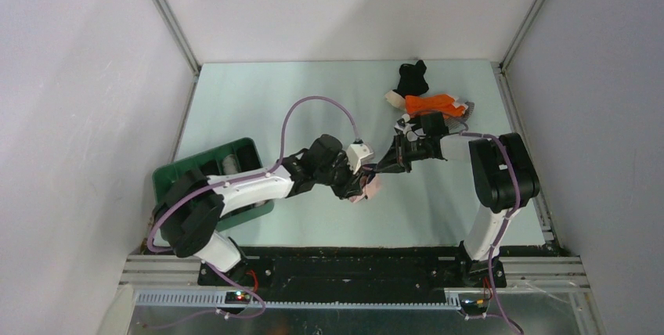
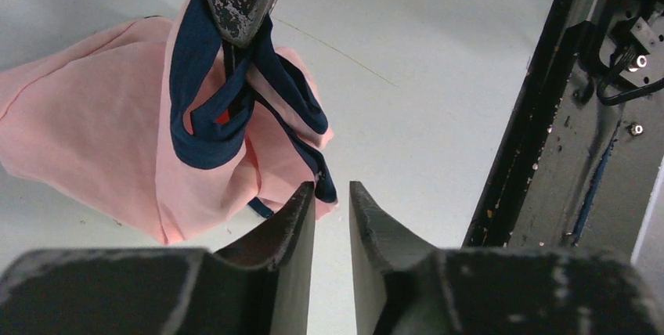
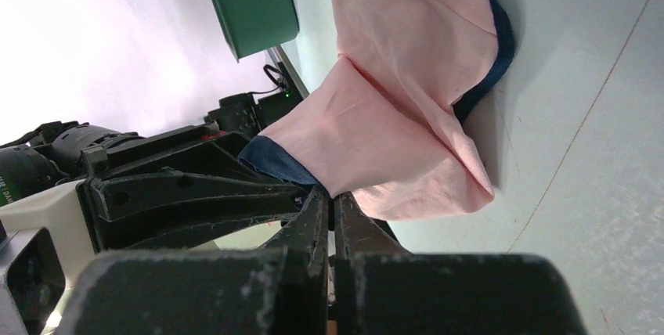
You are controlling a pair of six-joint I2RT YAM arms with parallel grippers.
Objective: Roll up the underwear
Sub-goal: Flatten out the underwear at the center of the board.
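Nearest the lens in the left wrist view is the left gripper (image 2: 332, 194). Its fingers are narrowly apart with nothing between them, and we see bare table (image 2: 438, 30) through the gap. One fingertip sits just beside the edge of the pink underwear (image 2: 86, 124). We cannot resolve whether it touches.

The right gripper (image 3: 333, 203) has its fingers pressed together, clamped on the navy band (image 2: 205, 147) of that garment. The band end hangs up at those fingers. The pink body sags away beyond them and comes to rest on the table, directly ahead of the left fingers. The two grippers face each other closely, with the garment between and below them.

Progress, as we judge it:
- The pink piece is bunched and loosely folded over itself, with the band twisted into loops. We see no tight cylinder, so we do not count it as rolled. It reads as mid-handling, held by one gripper only.
- Well beyond the right fingers, on their far side, lies a small heap of a black garment (image 1: 411, 78), an orange garment, a grey garment and a white garment (image 1: 391, 99). All are crumpled and none is rolled.
- Behind the left fingers, beside that arm, stands the green tray (image 1: 188, 161). At least two pale items sit in it. We cannot tell whether they are finished rolls.

Our estimate is that the run is at an early stage: at least two pieces may be put away, one is in hand, and at least four are waiting.
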